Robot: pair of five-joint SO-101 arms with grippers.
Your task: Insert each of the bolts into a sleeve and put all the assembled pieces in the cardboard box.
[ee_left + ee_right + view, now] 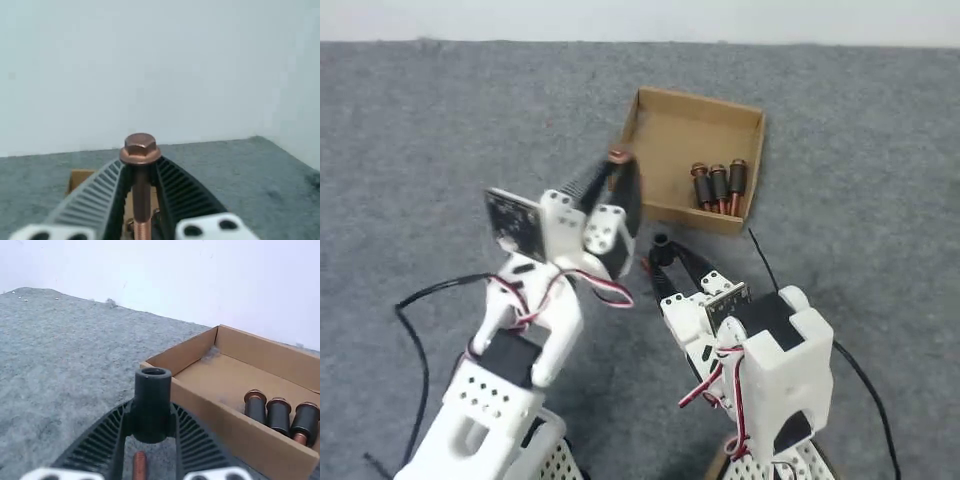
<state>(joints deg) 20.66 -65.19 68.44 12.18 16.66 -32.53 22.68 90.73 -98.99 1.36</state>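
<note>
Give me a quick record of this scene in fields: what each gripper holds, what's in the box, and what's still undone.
left gripper: shut on a copper bolt, head past the fingertips
right gripper: shut on a black sleeve, beside the box
cardboard box: three assembled pieces side by side along one wall
undone: held bolt and sleeve are apart, not yet joined
surface: grey table cover

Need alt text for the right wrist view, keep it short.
The right gripper clamps a black sleeve above grey carpet. Beyond it, an open cardboard box holds three assembled pieces lying side by side.
</note>
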